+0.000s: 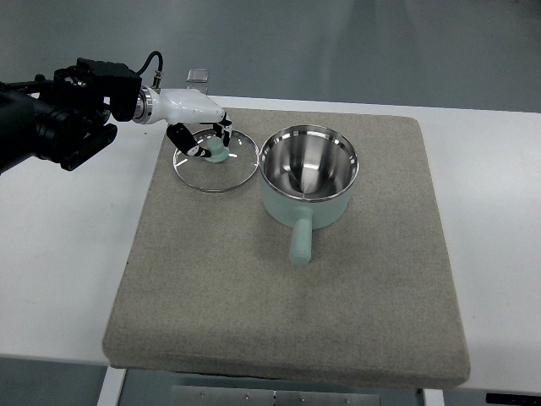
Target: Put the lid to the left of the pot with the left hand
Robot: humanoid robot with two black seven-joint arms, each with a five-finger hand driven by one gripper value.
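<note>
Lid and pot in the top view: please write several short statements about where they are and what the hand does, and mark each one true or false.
1. The glass lid lies on the mat, to the left of the pot in the picture. True.
2. The lid covers the pot. False: the pot is open and its steel inside shows.
3. The left hand is at the lid's green knob, with its fingers around it. True.
4. The pot's handle points to the far edge of the table. False: it points toward the near edge.
5. The right hand is holding the pot. False: no right hand is in view.
</note>
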